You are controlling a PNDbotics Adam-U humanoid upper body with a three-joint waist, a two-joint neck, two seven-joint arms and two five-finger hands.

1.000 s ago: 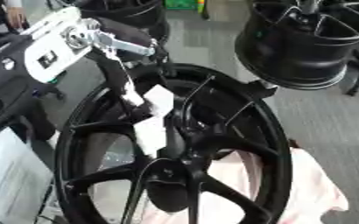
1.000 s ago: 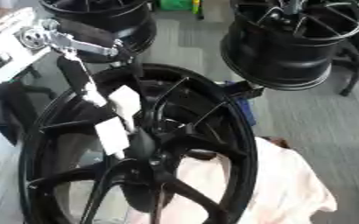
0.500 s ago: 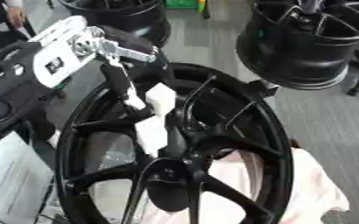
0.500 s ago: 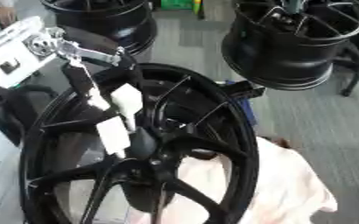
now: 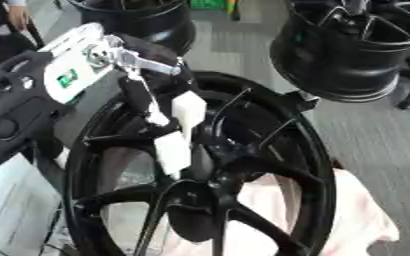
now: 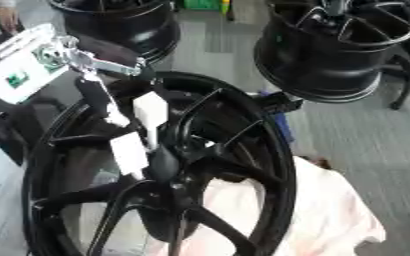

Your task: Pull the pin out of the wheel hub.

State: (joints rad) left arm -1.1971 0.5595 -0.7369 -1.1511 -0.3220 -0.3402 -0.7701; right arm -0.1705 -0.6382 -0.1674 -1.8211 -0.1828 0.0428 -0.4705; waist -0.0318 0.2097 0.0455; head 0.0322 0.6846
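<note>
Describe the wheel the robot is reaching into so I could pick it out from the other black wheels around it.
Look for the pale pink cloth at the lower right; the big black wheel lies on it, nearest the camera. The robot's left hand, with white pads, reaches down toward its centre. The other black wheels sit farther back, and no hand touches them.

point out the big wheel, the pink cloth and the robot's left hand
wheel (image 5: 318,165), left eye view, on the right side of its black rim
pink cloth (image 6: 331,215), right eye view, on the bare part right of the rim
left hand (image 5: 178,130), left eye view, on the white-padded fingers reaching toward the hub
</note>
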